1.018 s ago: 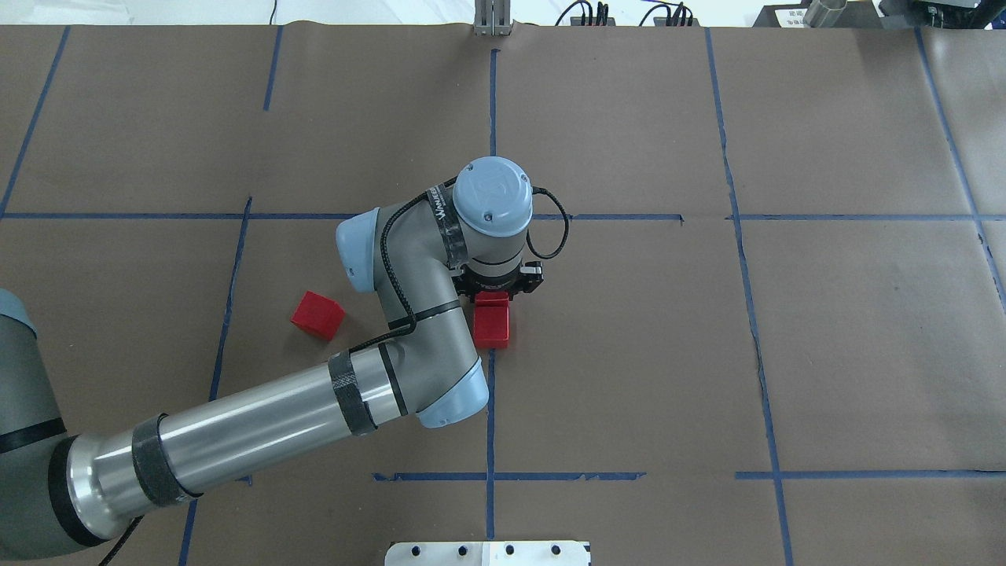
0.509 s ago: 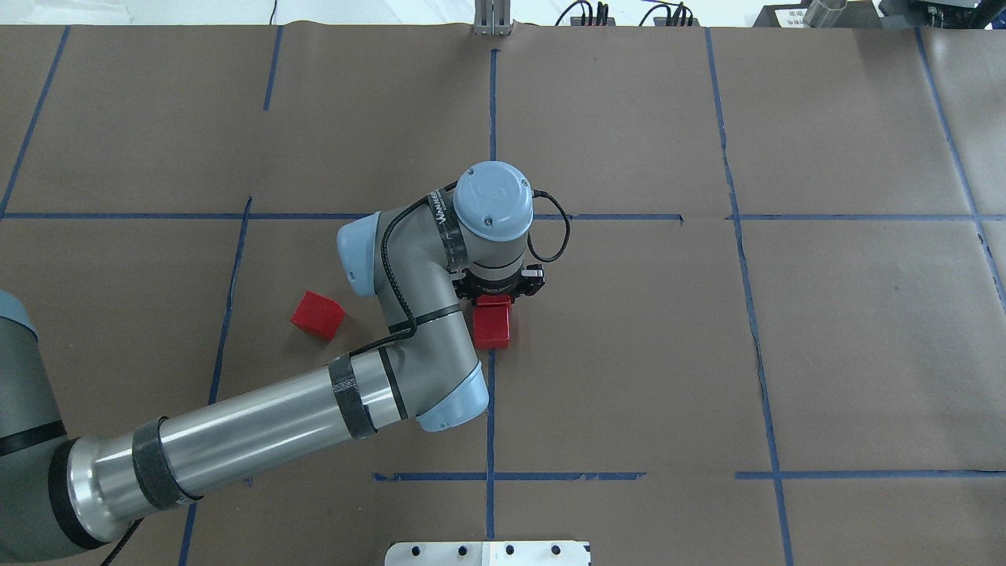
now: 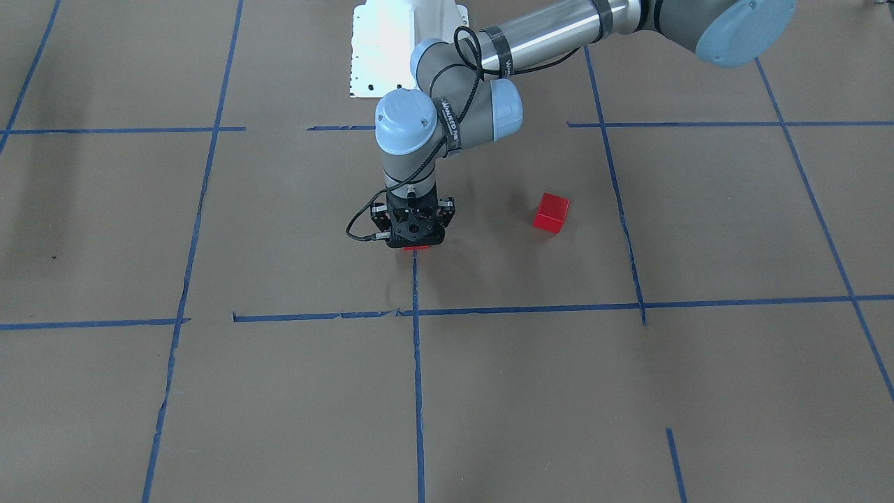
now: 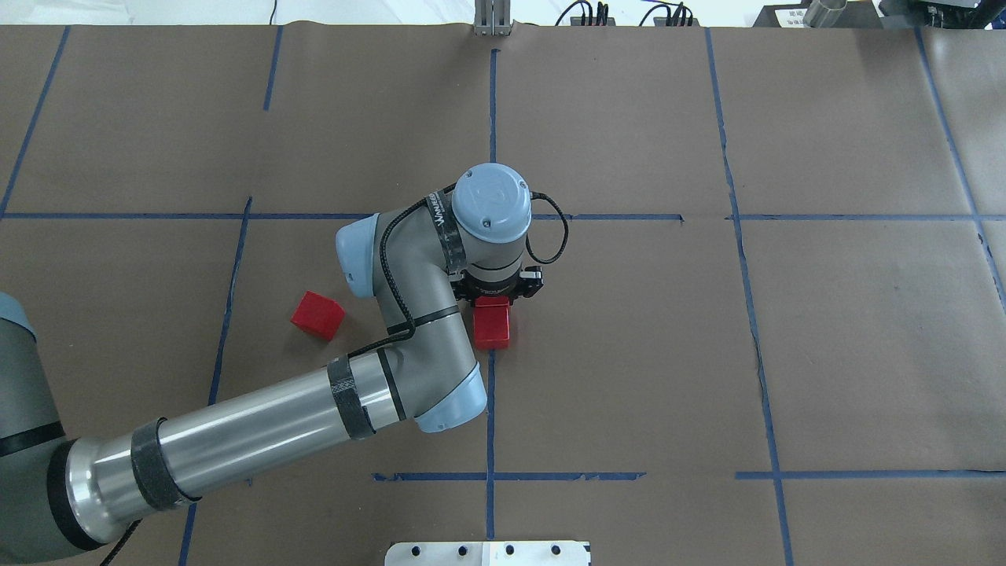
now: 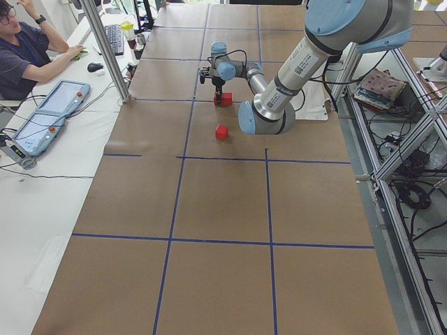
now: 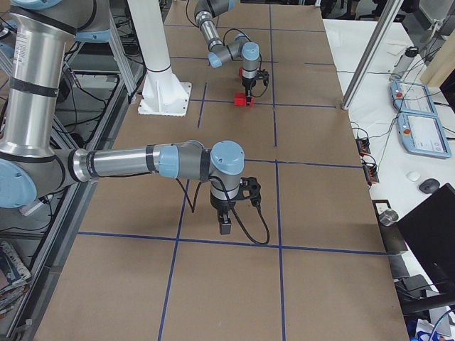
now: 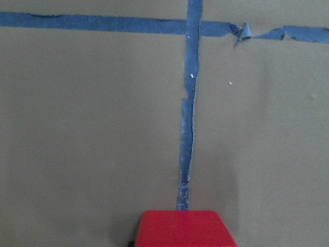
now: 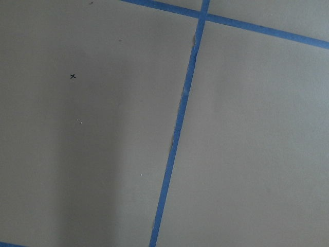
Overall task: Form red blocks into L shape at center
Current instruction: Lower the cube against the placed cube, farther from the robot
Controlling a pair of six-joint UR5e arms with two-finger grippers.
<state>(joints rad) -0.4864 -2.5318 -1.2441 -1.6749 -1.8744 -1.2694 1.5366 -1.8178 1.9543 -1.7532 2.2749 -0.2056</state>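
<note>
My left gripper (image 4: 493, 299) points straight down near the table centre and is shut on a red block (image 4: 491, 303). In the left wrist view that block (image 7: 185, 230) fills the bottom edge, and in the front view only a red sliver (image 3: 417, 248) shows under the gripper (image 3: 416, 241). A second red block (image 4: 492, 330) lies on the paper right beside the held one, on the robot's side. A third red block (image 4: 317, 315) lies apart to the left; it also shows in the front view (image 3: 551, 212). My right gripper (image 6: 225, 227) hangs over bare paper far away; I cannot tell whether it is open.
Brown paper with a blue tape grid (image 4: 491, 393) covers the table. A white base plate (image 4: 487, 553) sits at the near edge. An operator (image 5: 21, 49) sits by control tablets (image 5: 49, 115) beyond the far side.
The left wrist has sunk a little with its red block, so less of that block shows beside the resting one. The loose block has not moved.
</note>
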